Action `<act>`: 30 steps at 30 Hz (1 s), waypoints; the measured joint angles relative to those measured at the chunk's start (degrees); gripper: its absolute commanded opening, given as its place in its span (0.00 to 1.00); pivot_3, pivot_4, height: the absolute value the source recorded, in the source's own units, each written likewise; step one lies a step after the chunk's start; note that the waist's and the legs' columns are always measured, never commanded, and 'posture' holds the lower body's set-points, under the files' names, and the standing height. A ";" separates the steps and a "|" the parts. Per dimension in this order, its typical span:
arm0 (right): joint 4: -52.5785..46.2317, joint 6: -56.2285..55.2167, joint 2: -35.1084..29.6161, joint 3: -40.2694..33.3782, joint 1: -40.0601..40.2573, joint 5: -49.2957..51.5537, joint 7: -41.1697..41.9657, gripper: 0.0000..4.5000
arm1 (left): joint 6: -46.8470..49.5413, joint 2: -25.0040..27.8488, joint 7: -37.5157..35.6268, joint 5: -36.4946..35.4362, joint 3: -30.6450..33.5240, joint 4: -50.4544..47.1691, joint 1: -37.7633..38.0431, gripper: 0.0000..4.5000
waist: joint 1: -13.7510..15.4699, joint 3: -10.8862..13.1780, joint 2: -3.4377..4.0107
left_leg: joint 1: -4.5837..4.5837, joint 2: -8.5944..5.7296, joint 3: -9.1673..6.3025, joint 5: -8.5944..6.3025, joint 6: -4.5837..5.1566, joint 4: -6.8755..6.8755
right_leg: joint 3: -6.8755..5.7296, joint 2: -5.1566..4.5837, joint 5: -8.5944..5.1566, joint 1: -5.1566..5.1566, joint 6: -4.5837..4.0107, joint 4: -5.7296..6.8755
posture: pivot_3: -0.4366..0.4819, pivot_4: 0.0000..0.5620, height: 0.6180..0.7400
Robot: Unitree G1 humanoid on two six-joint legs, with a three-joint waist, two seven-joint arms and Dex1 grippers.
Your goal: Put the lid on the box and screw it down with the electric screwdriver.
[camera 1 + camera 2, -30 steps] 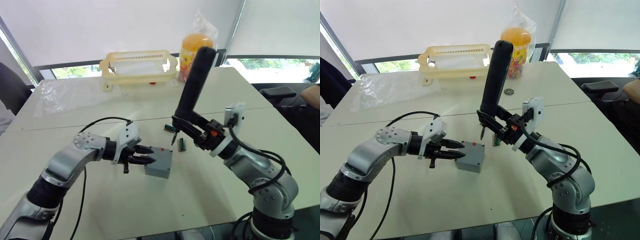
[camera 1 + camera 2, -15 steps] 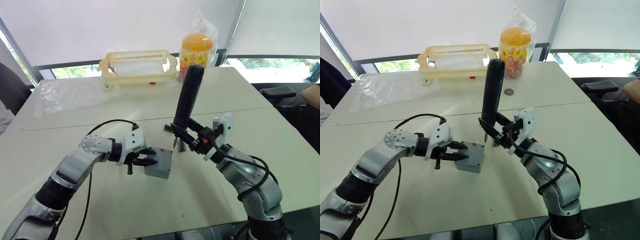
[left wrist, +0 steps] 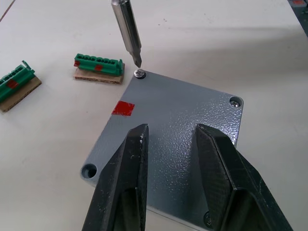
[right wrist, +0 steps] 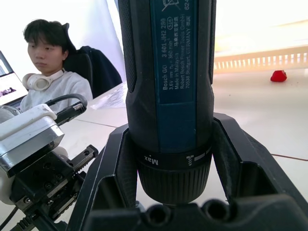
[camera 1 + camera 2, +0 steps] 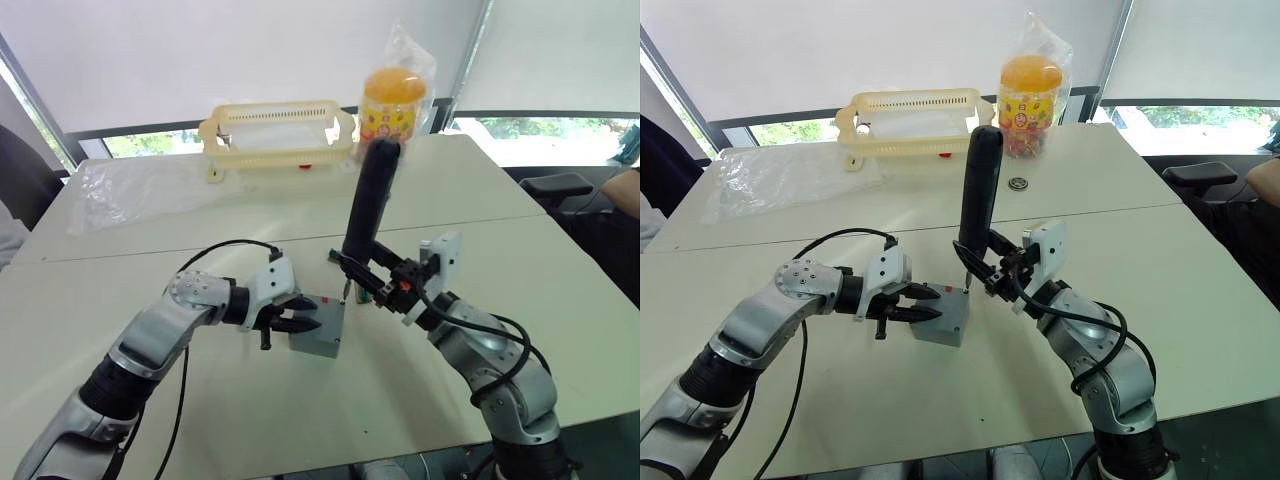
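Left jaws spread over lid (image 3: 168,139) | right jaws clamp electric screwdriver (image 5: 978,195) | box (image 5: 945,322) closed

Speckled grey lid (image 3: 171,130) bears a red square mark (image 3: 122,108); black-blue electric screwdriver (image 4: 168,91) carries white lettering; beside the lid, green connector pieces (image 3: 98,64) on tan card.

One lid (image 3: 166,139), one electric screwdriver (image 5: 978,200), two green connector pieces (image 3: 98,64), one yellow basket (image 5: 278,132), one candy jar (image 5: 392,95).
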 measured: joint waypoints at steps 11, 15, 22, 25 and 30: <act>0.00 0.00 -0.03 0.14 -0.01 0.00 0.00 0.39 | -0.11 0.01 0.66 0.03 0.14 -0.79 0.76 0.33 | -0.02 0.00 0.00 | 0.01 0.00 0.00 0.00 0.00 0.00 | 0.00 0.00 0.00 0.01 0.00 0.00 | 0.48 0.27 1.00; 0.00 0.00 0.00 0.48 -0.01 0.00 0.02 0.39 | -0.12 0.01 0.60 0.01 0.16 -0.69 0.71 0.33 | -0.03 0.00 0.00 | 0.02 0.00 0.00 0.00 0.00 0.00 | 0.00 0.00 0.00 0.01 0.00 0.00 | 0.48 0.27 1.00; 0.16 -0.03 0.32 1.14 -0.01 -0.10 0.01 0.39 | 0.45 0.01 0.20 -0.02 0.12 0.04 -0.16 0.33 | -0.04 0.00 0.00 | 0.02 0.00 0.00 0.00 0.00 0.00 | 0.00 0.00 0.00 0.01 0.00 0.00 | 0.48 0.27 1.00; 1.24 -0.70 0.32 1.33 0.01 -0.94 0.24 0.39 | 0.40 -0.42 0.59 0.11 0.03 0.27 -0.22 0.33 | -0.01 0.00 0.00 | 0.03 0.00 0.00 0.00 0.00 0.00 | 0.00 0.00 0.00 0.02 0.00 0.00 | 0.48 0.27 1.00; 1.69 -1.22 0.58 1.29 -0.04 -0.97 0.24 0.39 | -3.29 -2.22 1.33 1.10 -0.25 2.02 1.25 0.33 | 0.08 -0.05 -0.06 | 0.19 0.00 0.00 0.00 0.00 0.00 | 0.00 -0.01 0.00 0.20 0.00 -0.01 | 0.48 0.27 1.00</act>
